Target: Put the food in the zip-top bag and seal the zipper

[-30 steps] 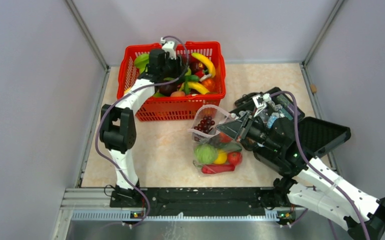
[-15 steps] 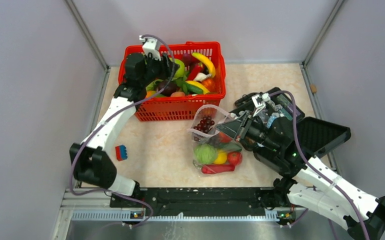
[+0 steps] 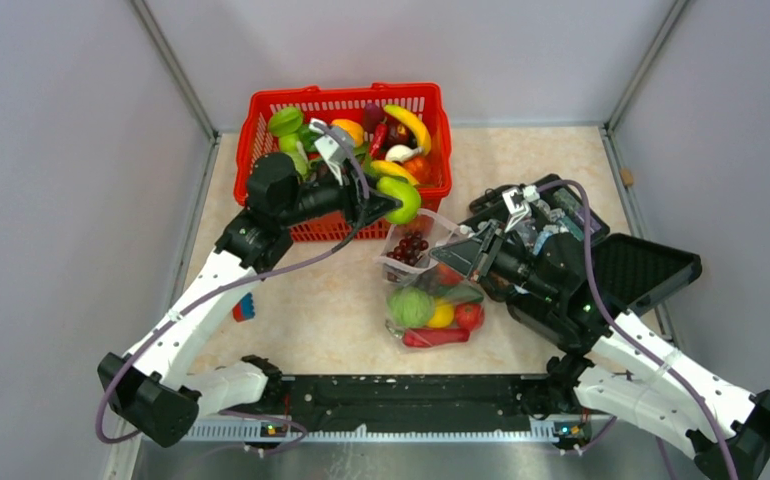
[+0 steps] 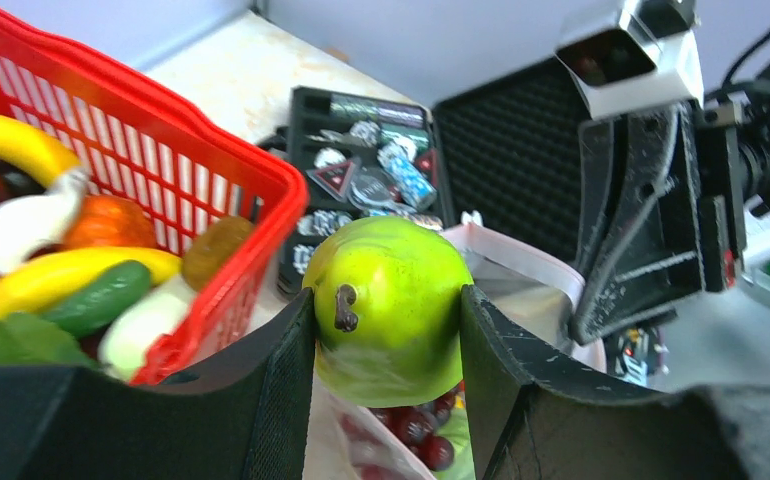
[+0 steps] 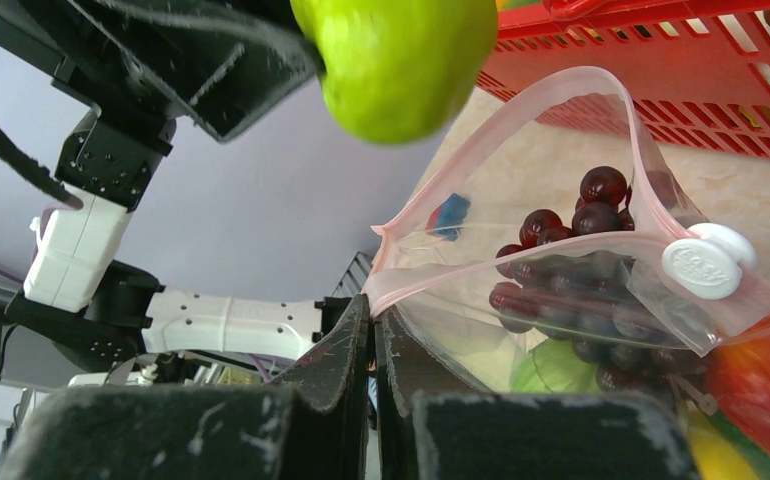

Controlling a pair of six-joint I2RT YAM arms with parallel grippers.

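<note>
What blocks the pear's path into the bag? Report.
Nothing visible. The green pear in the left gripper hangs over the open mouth of the zip-top bag; the right gripper pinches its rim; grapes lie lower inside.

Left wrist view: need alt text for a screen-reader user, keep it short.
A green pear is clamped between the left fingers, held at the open mouth of the zip-top bag, where purple grapes show inside. A red basket holding a yellow banana and other toy produce sits at left, and an open black case lies behind.
</note>
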